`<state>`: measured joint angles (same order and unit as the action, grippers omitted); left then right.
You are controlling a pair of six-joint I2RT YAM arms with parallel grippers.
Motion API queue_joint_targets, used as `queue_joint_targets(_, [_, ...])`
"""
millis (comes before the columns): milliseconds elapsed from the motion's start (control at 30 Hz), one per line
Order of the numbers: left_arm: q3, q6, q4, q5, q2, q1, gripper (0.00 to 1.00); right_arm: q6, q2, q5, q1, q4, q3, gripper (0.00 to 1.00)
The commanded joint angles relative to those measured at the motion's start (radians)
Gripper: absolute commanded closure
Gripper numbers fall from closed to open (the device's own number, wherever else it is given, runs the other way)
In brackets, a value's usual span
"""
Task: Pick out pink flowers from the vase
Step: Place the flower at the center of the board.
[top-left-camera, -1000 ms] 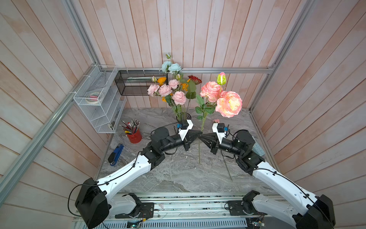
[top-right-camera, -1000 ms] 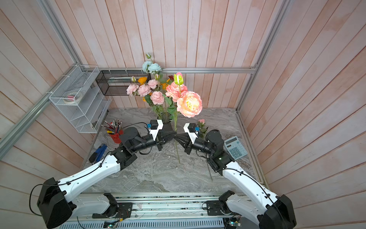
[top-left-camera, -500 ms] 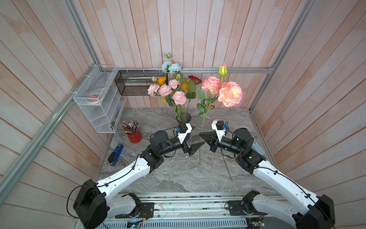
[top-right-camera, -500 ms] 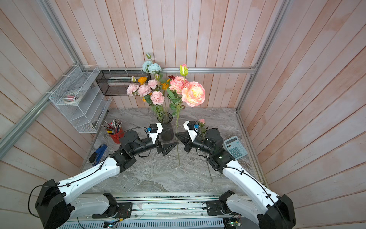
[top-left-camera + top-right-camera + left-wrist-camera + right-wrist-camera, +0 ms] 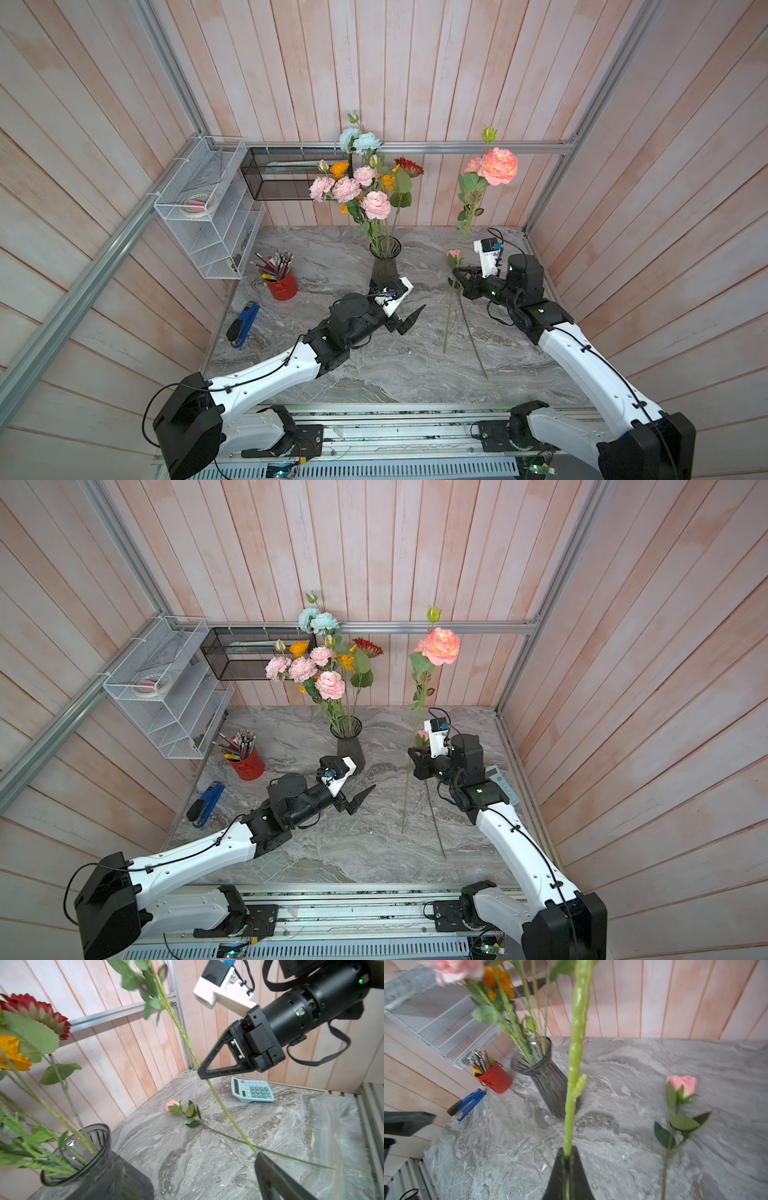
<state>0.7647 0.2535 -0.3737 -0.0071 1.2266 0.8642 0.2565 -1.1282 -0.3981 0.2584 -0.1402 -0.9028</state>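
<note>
With right hand pinching pink flower by its stem clear of vase, left hand spread empty, lay stem on desk beside pink rosebud.

vase: grey ribbed, upright | pink flowers: four inside | salmon rose: upright, outside | pink bud: lying flat

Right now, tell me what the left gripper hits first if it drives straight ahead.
Probably the pink flower's stem, clamped in the right gripper and crossing just ahead of the open left gripper. Depth is unclear, so it might slip past.
</note>
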Motion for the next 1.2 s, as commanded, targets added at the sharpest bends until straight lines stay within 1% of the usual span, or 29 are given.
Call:
queue_joint_targets(0, [-0.028,0.018,-0.004,-0.079,0.003,0.003,0.00,0.003,-0.053,-0.057,-0.042,-0.120,-0.031,1.00])
queue_joint_targets(133, [-0.034,0.002,-0.001,-0.066,0.006,0.005,0.00,-0.030,-0.160,-0.097,-0.066,-0.176,-0.053,1.00])
queue_joint_targets(267, [-0.034,0.009,0.012,-0.063,0.013,0.004,0.00,-0.048,-0.247,-0.160,-0.083,-0.176,-0.069,1.00])
queue_joint_targets(433, [-0.010,0.020,0.059,-0.104,0.046,0.003,0.00,-0.108,-0.374,-0.180,-0.099,-0.255,-0.140,1.00])
queue_joint_targets(567, [0.033,0.032,0.128,-0.119,0.103,0.003,0.00,-0.111,-0.448,-0.189,-0.104,-0.265,-0.160,1.00])
queue_joint_targets(800, [0.038,0.021,0.133,-0.105,0.142,0.002,0.00,-0.100,-0.538,-0.248,-0.108,-0.227,-0.149,1.00])
queue_joint_targets(1167, [0.027,0.009,0.124,-0.099,0.151,0.002,0.00,-0.079,-0.648,-0.243,-0.127,-0.141,-0.102,1.00])
